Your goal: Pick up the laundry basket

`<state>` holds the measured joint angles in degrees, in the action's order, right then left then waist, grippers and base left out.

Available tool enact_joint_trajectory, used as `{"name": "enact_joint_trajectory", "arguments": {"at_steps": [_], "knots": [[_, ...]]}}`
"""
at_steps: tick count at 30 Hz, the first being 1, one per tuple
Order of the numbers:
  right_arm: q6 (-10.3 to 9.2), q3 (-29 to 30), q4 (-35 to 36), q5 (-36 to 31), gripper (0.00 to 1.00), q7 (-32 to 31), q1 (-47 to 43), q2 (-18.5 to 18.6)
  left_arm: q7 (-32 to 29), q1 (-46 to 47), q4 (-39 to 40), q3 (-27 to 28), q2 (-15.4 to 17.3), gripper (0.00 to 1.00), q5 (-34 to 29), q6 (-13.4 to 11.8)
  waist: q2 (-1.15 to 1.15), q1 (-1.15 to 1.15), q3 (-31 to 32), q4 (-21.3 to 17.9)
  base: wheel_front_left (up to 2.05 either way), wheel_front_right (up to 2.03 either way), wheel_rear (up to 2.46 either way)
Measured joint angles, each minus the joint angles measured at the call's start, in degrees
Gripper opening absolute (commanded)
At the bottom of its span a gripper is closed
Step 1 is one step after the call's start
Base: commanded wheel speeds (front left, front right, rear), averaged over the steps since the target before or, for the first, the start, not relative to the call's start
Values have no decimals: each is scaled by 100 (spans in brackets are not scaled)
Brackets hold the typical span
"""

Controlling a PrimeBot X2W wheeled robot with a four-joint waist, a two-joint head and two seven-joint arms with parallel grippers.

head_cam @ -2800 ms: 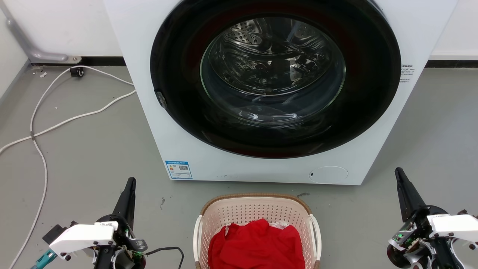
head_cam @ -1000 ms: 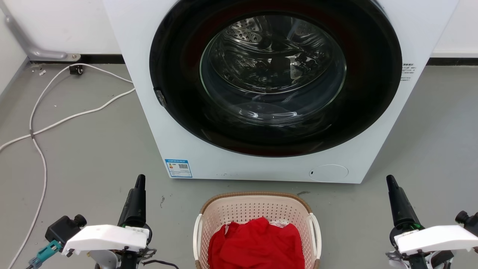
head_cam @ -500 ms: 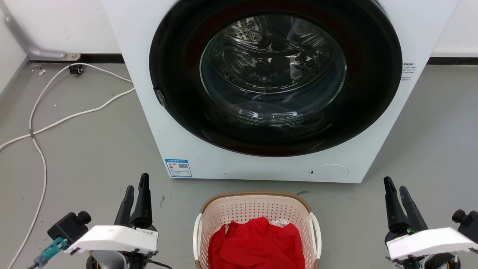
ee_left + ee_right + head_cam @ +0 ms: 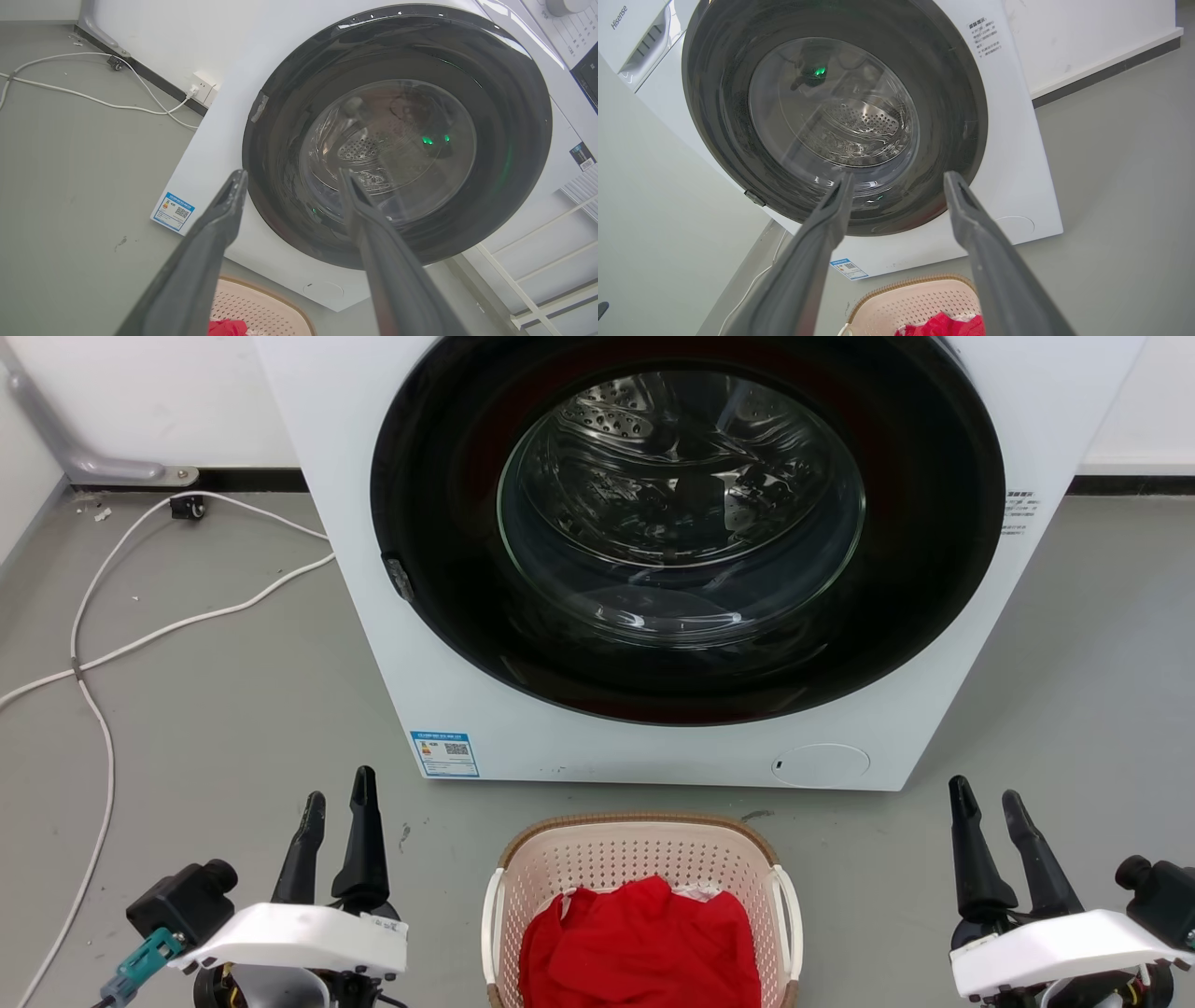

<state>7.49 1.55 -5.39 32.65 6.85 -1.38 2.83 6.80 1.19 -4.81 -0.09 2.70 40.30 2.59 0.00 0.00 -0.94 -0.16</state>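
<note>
Across the upper and middle frame of my head view stands the white washing machine [image 4: 686,523], its round, dark-rimmed glass door showing a shiny drum. Below it spreads the grey floor [image 4: 233,709]. At bottom centre the laundry basket [image 4: 639,854] sits on that floor, just in front of the machine and apart from it, its near end cut off by the lower edge. A red cloth [image 4: 639,947] lies heaped inside it. My left gripper [image 4: 338,786] is at lower left, its two dark fingers parted and pointing up the frame, holding nothing. My right gripper [image 4: 983,789], at lower right, stands the same way, fingers apart and empty. Neither touches the basket, which lies between them. A white cable [image 4: 93,644] trails over the floor at the left. A small blue label [image 4: 444,753] sits near the machine's lower left corner.
</note>
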Motion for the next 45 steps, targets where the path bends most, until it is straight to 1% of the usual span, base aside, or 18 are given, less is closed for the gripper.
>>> {"name": "enact_joint_trajectory", "arguments": {"at_steps": [9, 20, 45], "knots": [[0, -52, 112, -645, 100, 130, -77, 0, 147, -43, 78, -75, 1, 100, -595, 19, 0, 0, -20, -6, 0, 0, 0], [0, -100, 231, -1355, 100, 285, -137, 0, 302, -81, 191, -135, 3, 100, -1198, -37, 0, 0, -37, -11, 0, 0, 0], [1, -199, 358, -2694, 100, 600, -301, 1, 610, -215, 204, -233, 8, 100, -2337, -116, 0, 0, -46, 4, 0, 0, 0]]}}
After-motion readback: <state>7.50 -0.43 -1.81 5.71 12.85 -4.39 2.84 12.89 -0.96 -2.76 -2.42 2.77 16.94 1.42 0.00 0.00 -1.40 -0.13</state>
